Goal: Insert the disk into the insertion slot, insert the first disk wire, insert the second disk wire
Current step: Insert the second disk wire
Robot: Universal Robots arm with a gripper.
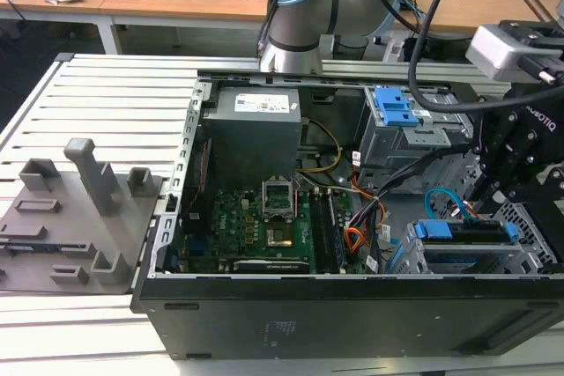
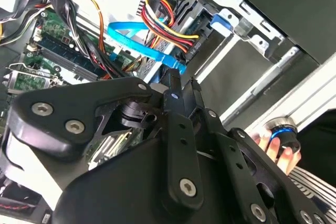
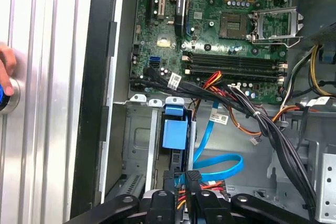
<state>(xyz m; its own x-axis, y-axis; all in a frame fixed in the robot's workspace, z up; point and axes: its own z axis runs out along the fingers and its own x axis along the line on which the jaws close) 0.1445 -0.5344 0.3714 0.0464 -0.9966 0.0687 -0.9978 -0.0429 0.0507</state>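
The disk [image 1: 463, 233], silver in a bright blue caddy [image 3: 175, 132], lies inside the insertion slot [image 1: 529, 257], a low bay of silver sheet metal [image 3: 136, 140] at the case's front corner on the exterior view's right. My black gripper [image 1: 483, 200] hangs over the disk's rear end. Its fingers stand close together [image 2: 181, 85], part open at the end of a flat blue wire [image 2: 126, 31] that loops beside the bay [image 3: 223, 167]. A bundle of red, yellow and black wires [image 2: 168, 22] runs to the same rear end of the disk [image 3: 210, 184], just beside the gripper [image 3: 190, 179].
The open case holds a green motherboard [image 1: 256, 226], a grey power supply [image 1: 251, 129] and a taller grey cage with a blue bracket [image 1: 397, 121]. Thick black cables [image 3: 252, 114] cross near the bay. A grey fixture plate [image 1: 70, 217] lies outside. A person's hand [image 2: 278, 148] rests on a blue-ringed knob.
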